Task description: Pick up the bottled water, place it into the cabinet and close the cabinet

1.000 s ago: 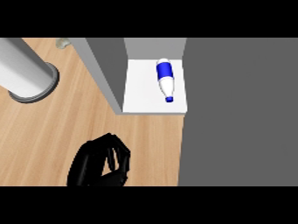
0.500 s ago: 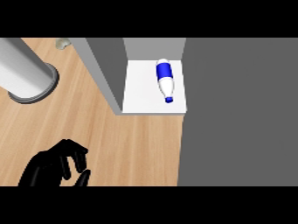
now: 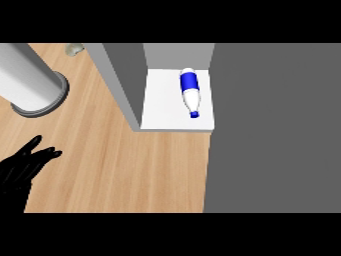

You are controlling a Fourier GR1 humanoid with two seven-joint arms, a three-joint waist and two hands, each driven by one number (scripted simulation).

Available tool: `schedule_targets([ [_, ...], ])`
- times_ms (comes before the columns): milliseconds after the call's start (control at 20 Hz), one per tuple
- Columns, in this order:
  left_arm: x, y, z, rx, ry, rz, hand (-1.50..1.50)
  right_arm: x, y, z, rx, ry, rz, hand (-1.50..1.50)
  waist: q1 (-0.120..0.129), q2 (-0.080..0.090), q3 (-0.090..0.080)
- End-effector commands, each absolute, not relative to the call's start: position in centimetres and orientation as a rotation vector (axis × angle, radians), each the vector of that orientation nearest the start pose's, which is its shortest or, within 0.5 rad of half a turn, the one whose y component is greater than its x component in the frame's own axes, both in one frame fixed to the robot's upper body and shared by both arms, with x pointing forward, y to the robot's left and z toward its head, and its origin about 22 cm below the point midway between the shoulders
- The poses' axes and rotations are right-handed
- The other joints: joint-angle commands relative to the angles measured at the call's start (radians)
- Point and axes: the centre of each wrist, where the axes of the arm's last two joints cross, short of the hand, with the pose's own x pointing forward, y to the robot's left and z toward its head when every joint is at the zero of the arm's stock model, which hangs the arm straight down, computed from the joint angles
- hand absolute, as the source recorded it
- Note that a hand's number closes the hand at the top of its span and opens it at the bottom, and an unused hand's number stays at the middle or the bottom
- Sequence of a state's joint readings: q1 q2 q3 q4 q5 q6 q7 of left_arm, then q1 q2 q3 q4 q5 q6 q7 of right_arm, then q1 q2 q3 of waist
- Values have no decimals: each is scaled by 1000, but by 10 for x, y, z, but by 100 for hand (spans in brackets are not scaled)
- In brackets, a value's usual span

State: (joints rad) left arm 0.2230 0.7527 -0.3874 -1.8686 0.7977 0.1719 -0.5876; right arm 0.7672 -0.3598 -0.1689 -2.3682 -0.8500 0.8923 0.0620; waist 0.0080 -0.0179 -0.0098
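Head view: we note the water bottle (image 3: 191, 93) lying flat on the open cabinet (image 3: 174, 123) shelf; one hand (image 3: 18, 170), fingers spread wide, holds nothing above the tabletop (image 3: 121, 170).

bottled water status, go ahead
Left hand open, low left over the counter. Right hand not in view. Bottled water lying on the cabinet shelf; door not closed. Nothing blocking.

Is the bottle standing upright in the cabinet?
No, the bottle lies on its side on the white floor of the cabinet, its blue cap pointing toward the open front.
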Motion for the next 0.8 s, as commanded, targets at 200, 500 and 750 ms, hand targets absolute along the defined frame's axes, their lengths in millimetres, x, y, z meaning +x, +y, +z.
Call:
schedule_targets([
  [200, 155, 318, 56, -269, -1870, 33, -150, 59, -272, 181, 753, -1718, 815, 150, 11, -7, -6],
  [500, 148, 335, 59, -261, -1853, 46, -150, 74, -263, 181, 816, -1708, 914, 150, 23, -16, -13],
  [750, 148, 348, 64, -245, -1849, 46, -150, 87, -254, 182, 834, -1668, 988, 150, 19, -16, -16],
])
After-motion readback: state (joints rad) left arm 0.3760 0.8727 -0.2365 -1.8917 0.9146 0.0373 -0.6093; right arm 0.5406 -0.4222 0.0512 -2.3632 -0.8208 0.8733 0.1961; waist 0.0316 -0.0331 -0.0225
